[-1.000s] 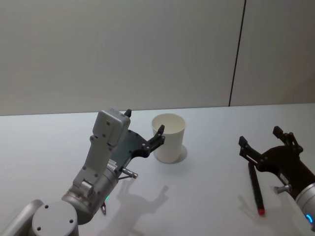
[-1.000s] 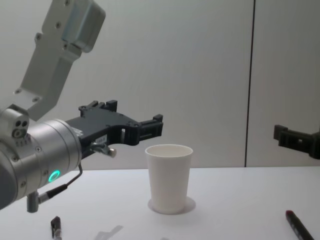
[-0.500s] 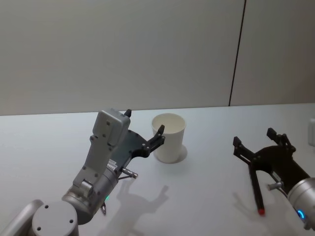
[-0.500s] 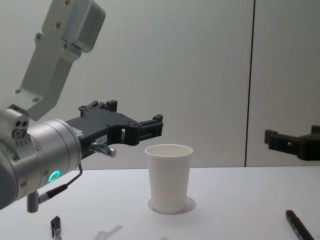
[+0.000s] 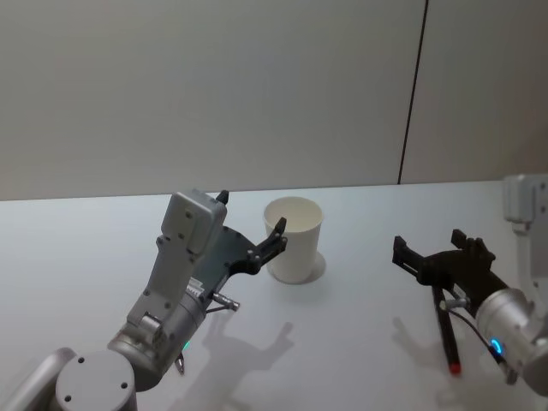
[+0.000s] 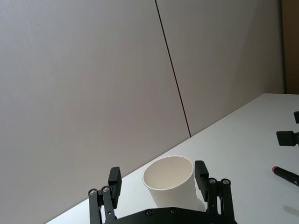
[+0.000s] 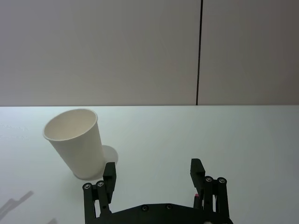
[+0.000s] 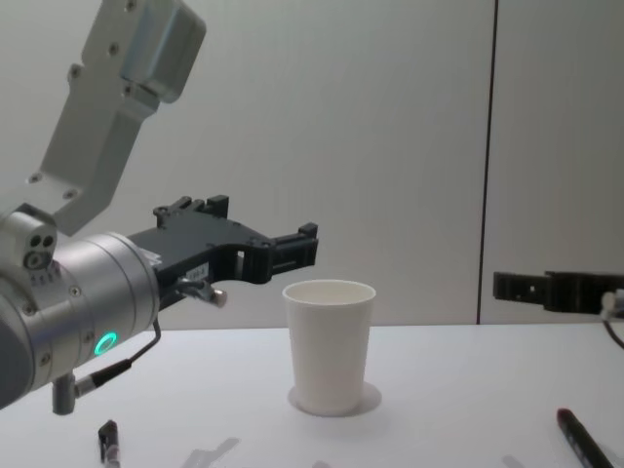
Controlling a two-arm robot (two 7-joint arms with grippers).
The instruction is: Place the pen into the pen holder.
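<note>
The pen holder, a white paper cup, stands upright on the table. The pen, black with a red tip, lies flat on the table, well apart from the cup on its right. The right pincer hovers over the pen's far end, spread wide and empty. The left pincer hangs at rim height just left of the cup, also spread wide and empty.

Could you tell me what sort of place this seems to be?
Probably a robotics lab or test room: a plain white table, plain grey wall panels, and just a paper cup and two pens set out. The left gripper hovers open near the cup, and the right gripper is open above one of the pens.
</note>
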